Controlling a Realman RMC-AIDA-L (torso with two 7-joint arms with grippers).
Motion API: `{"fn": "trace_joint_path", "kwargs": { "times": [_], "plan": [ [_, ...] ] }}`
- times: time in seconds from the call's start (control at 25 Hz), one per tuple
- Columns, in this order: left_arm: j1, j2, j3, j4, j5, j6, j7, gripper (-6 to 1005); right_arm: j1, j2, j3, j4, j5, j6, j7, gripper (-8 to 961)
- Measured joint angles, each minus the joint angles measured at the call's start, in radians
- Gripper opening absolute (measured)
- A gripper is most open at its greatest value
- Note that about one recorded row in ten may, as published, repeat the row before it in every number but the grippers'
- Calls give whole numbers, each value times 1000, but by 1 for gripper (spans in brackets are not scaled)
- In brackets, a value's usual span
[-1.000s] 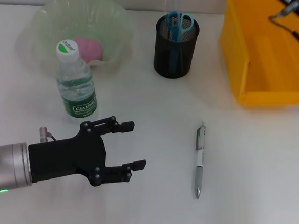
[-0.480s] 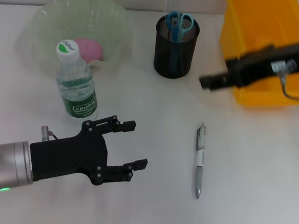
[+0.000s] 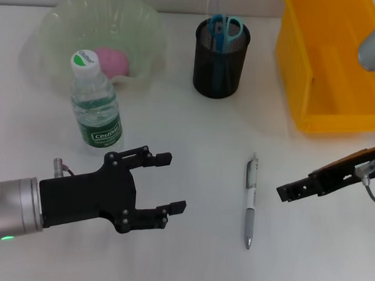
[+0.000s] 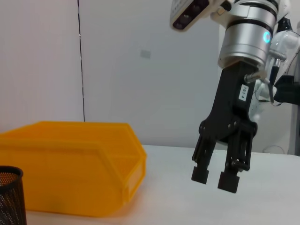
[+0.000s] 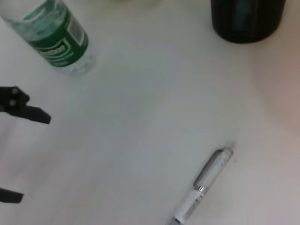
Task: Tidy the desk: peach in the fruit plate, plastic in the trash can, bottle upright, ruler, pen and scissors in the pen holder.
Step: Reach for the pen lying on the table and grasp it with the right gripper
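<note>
Yellow bin point(image 3: 334, 73): the right arm passes near; it could clip the rim.
Left gripper point(image 3: 171, 183): empty, jaws spread, above the worktop.
Right gripper point(image 3: 285, 192): fingers wide open, empty, beside the pen; a skewed descent could knock it away.
Pen point(image 3: 250, 200): flat on the worktop, liable to roll.

A lab-like robot test bench: bare white table point(image 3: 195, 128), plain wall point(image 4: 140, 70), yellow parts bin point(image 3: 334, 67).

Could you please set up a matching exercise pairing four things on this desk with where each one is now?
Things:
1. peach
2. scissors
3. pen
4. bottle

Places:
A. lying flat on the table
B. standing upright in front of the fruit plate
C. in the green fruit plate
D. in the black pen holder

Pairs: 1-C, 2-D, 3-A, 4-B
</note>
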Motion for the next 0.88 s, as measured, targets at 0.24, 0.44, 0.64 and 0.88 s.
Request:
{"fn": "trace_joint_path", "kwargs": {
  "times": [0.24, 0.44, 0.64, 0.88],
  "plan": [
    [1, 1, 1, -1, 0, 0, 1, 797, 5, 0, -30, 103, 0, 102, 20, 828],
    [4, 2, 4, -1, 0, 0, 1, 797, 21, 0, -66, 182, 29, 194, 31, 816],
    [3, 2, 3, -1, 0, 1, 1, 797, 39, 0, -84, 222, 36, 226, 38, 805],
    [0, 2, 3, -1, 0, 1, 1, 797, 86, 0, -86, 327, 27, 269, 43, 792]
  ]
}}
